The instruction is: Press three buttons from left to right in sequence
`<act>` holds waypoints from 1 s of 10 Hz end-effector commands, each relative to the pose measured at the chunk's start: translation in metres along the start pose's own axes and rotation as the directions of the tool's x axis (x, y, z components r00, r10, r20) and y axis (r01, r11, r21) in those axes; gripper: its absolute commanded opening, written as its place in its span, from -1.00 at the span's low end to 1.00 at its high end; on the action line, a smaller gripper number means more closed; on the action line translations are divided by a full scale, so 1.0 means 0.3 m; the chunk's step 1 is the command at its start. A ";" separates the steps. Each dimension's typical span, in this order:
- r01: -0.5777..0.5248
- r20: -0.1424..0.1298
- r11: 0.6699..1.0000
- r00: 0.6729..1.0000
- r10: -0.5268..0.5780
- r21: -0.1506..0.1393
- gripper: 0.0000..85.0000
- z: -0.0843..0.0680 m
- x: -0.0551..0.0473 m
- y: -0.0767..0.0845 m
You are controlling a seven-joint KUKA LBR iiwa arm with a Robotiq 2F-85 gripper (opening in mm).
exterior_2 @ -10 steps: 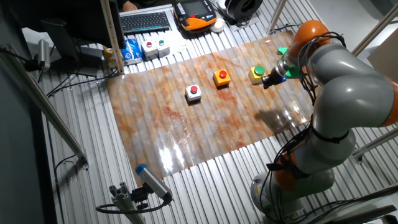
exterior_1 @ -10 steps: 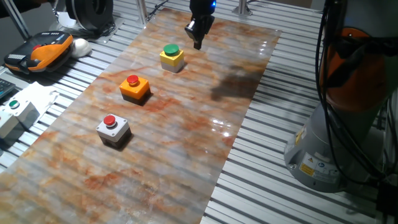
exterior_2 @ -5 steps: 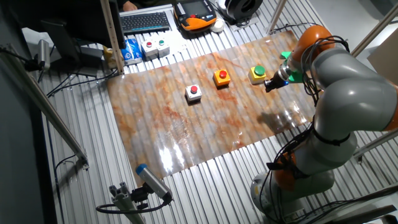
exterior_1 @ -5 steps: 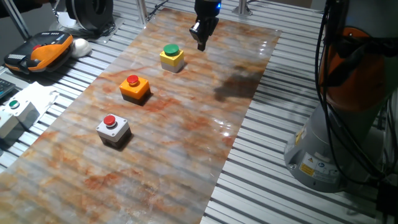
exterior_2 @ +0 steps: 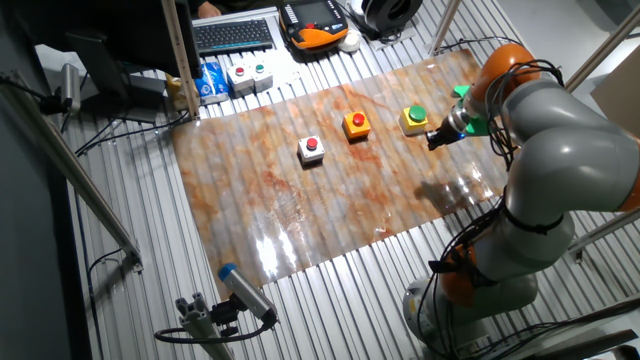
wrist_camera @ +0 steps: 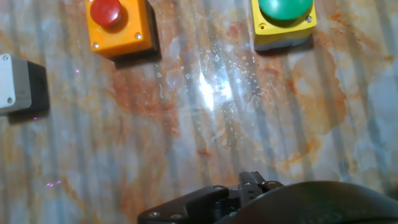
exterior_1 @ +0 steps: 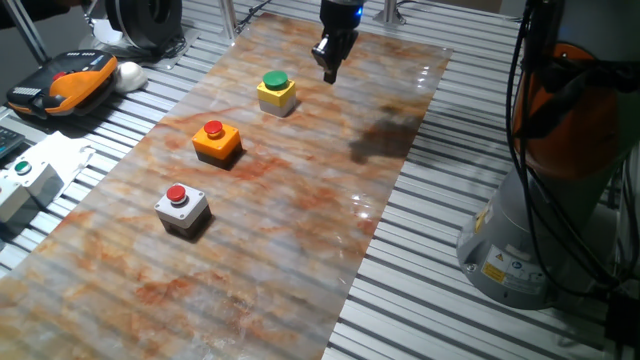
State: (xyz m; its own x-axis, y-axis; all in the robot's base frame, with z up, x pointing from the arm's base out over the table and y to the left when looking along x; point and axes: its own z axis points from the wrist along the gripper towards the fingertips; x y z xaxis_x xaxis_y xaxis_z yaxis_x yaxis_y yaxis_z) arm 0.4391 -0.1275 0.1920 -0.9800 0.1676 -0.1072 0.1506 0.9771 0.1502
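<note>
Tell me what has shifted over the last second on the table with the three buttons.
Only the gripper moved: in one fixed view it drifted right and slightly down, away from the yellow box with the green cap, touching nothing. The orange box and grey box stayed put, as did the yellow one, and nothing was gripped or released.

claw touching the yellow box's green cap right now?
No. In one fixed view the claw hangs beside and apart from the yellow box, with bare tabletop between them, and the green cap is uncovered.
</note>
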 end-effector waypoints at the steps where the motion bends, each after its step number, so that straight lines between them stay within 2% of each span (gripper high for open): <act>1: -0.005 -0.001 1.000 1.000 0.005 0.003 -1.00 0.000 -0.006 0.003; 3: -0.015 -0.003 1.000 1.000 0.015 -0.001 -1.00 0.002 -0.008 0.004; 5: -0.043 -0.023 0.999 0.999 0.043 0.000 -1.00 0.004 -0.025 0.013; 7: -0.080 -0.022 0.996 0.996 0.081 0.050 -1.00 0.004 -0.059 0.032; 9: -0.114 -0.020 0.991 0.993 0.116 0.075 -1.00 -0.002 -0.099 0.057; 10: -0.116 -0.020 0.990 0.993 0.118 0.078 -1.00 -0.001 -0.116 0.070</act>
State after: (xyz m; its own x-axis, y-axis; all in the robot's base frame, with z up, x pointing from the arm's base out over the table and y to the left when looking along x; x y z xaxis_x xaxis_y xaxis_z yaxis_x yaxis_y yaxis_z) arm 0.4767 -0.1130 0.1991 -0.9579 0.2786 -0.0692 0.2726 0.9583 0.0854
